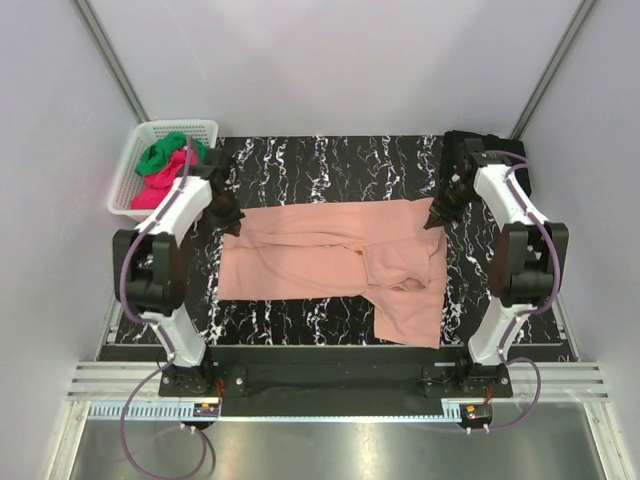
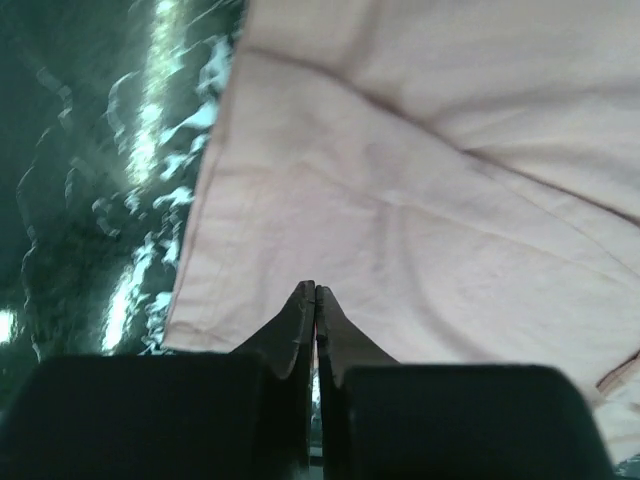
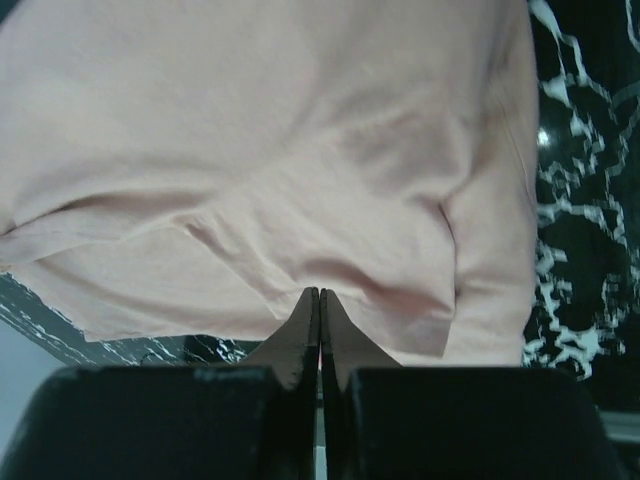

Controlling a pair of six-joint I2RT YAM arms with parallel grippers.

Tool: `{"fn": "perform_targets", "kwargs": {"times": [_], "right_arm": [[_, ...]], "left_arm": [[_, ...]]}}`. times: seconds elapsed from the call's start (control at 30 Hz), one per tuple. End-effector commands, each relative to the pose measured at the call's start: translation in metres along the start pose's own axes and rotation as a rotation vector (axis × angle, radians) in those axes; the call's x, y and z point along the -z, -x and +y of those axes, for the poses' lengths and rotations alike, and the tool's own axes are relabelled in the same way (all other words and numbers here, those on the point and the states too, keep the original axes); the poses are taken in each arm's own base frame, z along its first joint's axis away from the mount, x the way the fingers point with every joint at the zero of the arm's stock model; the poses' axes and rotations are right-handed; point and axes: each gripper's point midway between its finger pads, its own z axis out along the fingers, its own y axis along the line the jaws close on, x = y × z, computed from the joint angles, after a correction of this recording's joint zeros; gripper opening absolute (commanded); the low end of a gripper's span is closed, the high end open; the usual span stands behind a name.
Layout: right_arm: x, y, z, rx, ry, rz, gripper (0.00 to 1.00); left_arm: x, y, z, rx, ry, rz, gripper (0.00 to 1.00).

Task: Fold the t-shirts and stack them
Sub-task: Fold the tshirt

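At the far left a white basket point(image 1: 122, 188) sits at the back corner of the table, holding a green t-shirt point(image 1: 160, 155) and a magenta-red t-shirt point(image 1: 150, 192), both bunched up and unfolded. Just right of it, the left gripper point(image 1: 226, 220) is above the far left corner of the salmon-pink t-shirt point(image 1: 320, 262). In the left wrist view its jaws are pressed together with the tips above the cloth just inside the edge, so it looks to be pinching nothing. The pink shirt lies across the middle of the black marbled table top point(image 1: 320, 160), spread wide but rumpled. Its right part is doubled over, and a flap reaches down toward the near edge. The printed chest is not in view. At the far right corner of the shirt the right gripper point(image 1: 436, 215) hovers in the same way. The right wrist view shows its jaws closed above the cloth, again seemingly empty. Behind the right arm a dark heap point(image 1: 462, 145) lies at the back, possibly another shirt, though it is too hidden to be sure. By my reading the task is at an early stage: no neat stack shows anywhere, this shirt is at best partly folded, and the basket shirts are untouched.
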Motion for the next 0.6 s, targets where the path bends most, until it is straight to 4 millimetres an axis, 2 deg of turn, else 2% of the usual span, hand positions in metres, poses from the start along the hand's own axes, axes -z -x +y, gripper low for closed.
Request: {"fn": "perform_targets", "kwargs": {"times": [0.0,0.07,0.1,0.13,0.17,0.2,0.23,0.27,0.3,0.37,0.4,0.47,0.57], "right_arm": [[-0.003,0.021,0.017,0.107,0.056,0.017,0.00],[-0.016,0.027,0.022,0.106,0.071,0.046,0.00],[-0.015,0.037,0.028,0.109,0.077,0.025,0.00],[-0.020,0.041,0.030,0.109,0.075,0.027,0.00],[-0.033,0.044,0.029,0.099,0.073,0.058,0.00],[-0.033,0.051,0.037,0.108,0.092,0.052,0.00],[-0.037,0.053,0.040,0.105,0.098,0.070,0.00],[-0.052,0.053,0.037,0.096,0.084,0.109,0.00],[-0.048,0.062,0.043,0.101,0.092,0.098,0.00],[-0.060,0.067,0.042,0.092,0.079,0.119,0.00],[-0.056,0.073,0.049,0.100,0.091,0.107,0.00],[-0.057,0.079,0.050,0.095,0.084,0.105,0.00],[-0.072,0.080,0.049,0.071,0.071,0.132,0.00]], "left_arm": [[0.000,0.027,-0.019,-0.107,-0.012,-0.054,0.00],[-0.012,0.031,-0.028,-0.103,-0.035,-0.040,0.00],[-0.014,0.034,-0.031,-0.103,-0.036,-0.041,0.00],[-0.019,0.041,-0.036,-0.103,-0.038,-0.044,0.00],[-0.022,0.045,-0.038,-0.105,-0.038,-0.044,0.00],[-0.021,0.055,-0.045,-0.106,-0.051,-0.063,0.00],[-0.026,0.054,-0.051,-0.107,-0.071,-0.031,0.00],[-0.040,0.054,-0.052,-0.100,-0.069,0.006,0.00],[-0.037,0.062,-0.061,-0.100,-0.093,0.009,0.00],[-0.049,0.066,-0.065,-0.098,-0.079,0.037,0.00],[-0.042,0.074,-0.072,-0.100,-0.098,0.024,0.00],[-0.045,0.080,-0.075,-0.098,-0.096,0.039,0.00],[-0.051,0.084,-0.080,-0.086,-0.113,0.084,0.00]]}}
